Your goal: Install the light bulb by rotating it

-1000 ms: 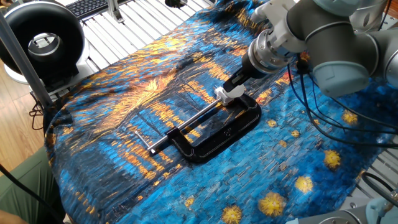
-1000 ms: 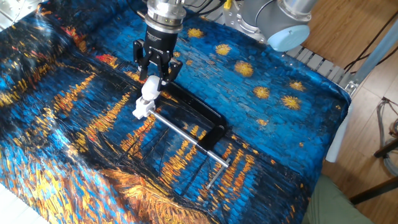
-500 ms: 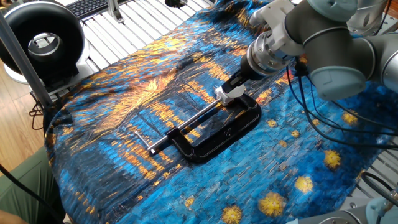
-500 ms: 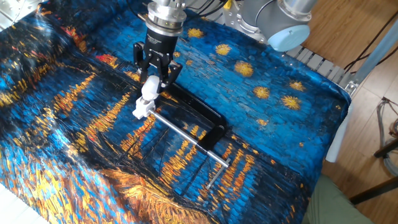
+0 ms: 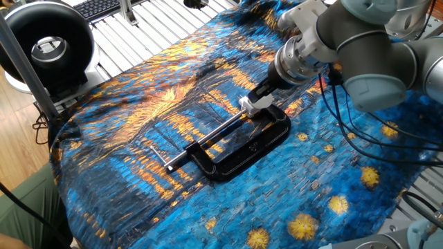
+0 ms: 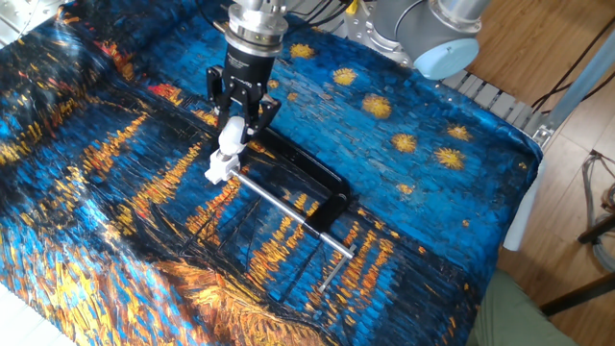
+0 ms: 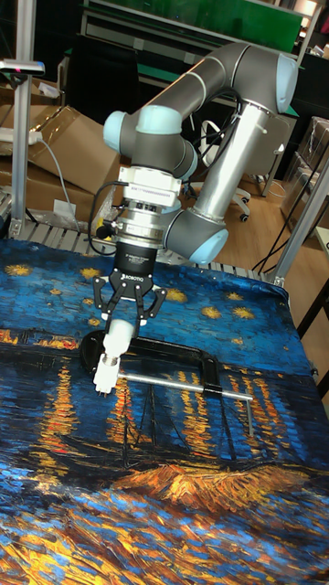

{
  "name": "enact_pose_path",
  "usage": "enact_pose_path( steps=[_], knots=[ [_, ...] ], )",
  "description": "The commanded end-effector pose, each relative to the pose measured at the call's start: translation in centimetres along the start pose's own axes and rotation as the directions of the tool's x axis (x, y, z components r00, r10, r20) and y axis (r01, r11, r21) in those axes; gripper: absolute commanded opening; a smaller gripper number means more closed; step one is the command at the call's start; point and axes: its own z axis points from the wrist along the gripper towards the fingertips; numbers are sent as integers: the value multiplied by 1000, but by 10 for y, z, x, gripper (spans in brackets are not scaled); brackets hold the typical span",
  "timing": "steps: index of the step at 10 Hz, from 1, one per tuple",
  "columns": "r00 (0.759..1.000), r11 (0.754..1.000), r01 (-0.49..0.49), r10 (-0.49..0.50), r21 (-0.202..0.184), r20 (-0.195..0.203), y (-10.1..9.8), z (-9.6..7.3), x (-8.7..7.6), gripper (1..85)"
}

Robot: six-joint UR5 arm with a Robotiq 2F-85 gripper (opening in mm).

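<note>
One gripper (image 6: 233,123) stands over the counter (image 6: 413,207), its jaws clenched on the light bulb (image 6: 230,135). The bulb points down and away from the arm into the white socket block (image 6: 219,167), which sits at the end of the black clamp (image 6: 306,183) where the long screw rod (image 6: 283,209) meets it; the tall fixed view shows bulb (image 7: 116,344) and socket block (image 7: 106,371) touching, in line. How far the neck has entered the socket cannot be told. Risks, as judged: if the bulb is tilted against the socket axis, turning could cross the thread or jam it; if the jaws slip on the smooth globe, the wrist would turn without the bulb; too much downward force could shift the clamp on the painted cloth (image 5: 138,117), since nothing visible pins it down; the cables (image 5: 342,117) trailing from the wrist could wind up under repeated rotation. Count: one bulb, one socket block, one clamp, one arm, one gripper.
</note>
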Motion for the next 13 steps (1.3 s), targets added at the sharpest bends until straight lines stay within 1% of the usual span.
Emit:
enact_pose_path(
  steps=[1,3,5,6,7,8,9,10,11,13],
  knots=[
    [1000,1000,-15,15,1,2,-3,-4,-3,430],
    [1000,1000,-13,13,10,-4,-5,-4,-3,393],
    [1000,1000,-14,14,26,-10,-6,-6,-5,337],
    [1000,999,-24,24,21,-16,-2,-6,-5,330],
    [999,999,-43,42,-14,-30,8,-6,-2,340],
    [999,999,-34,33,-27,-34,9,-6,1,400],
    [999,999,-16,14,-32,-46,4,-6,7,450],
    [999,999,-10,8,-42,-47,-2,-6,10,497],
    [999,999,4,-6,-46,-49,-8,-7,10,520],
    [999,999,10,-12,-40,-52,-6,-6,8,530]
  ],
)
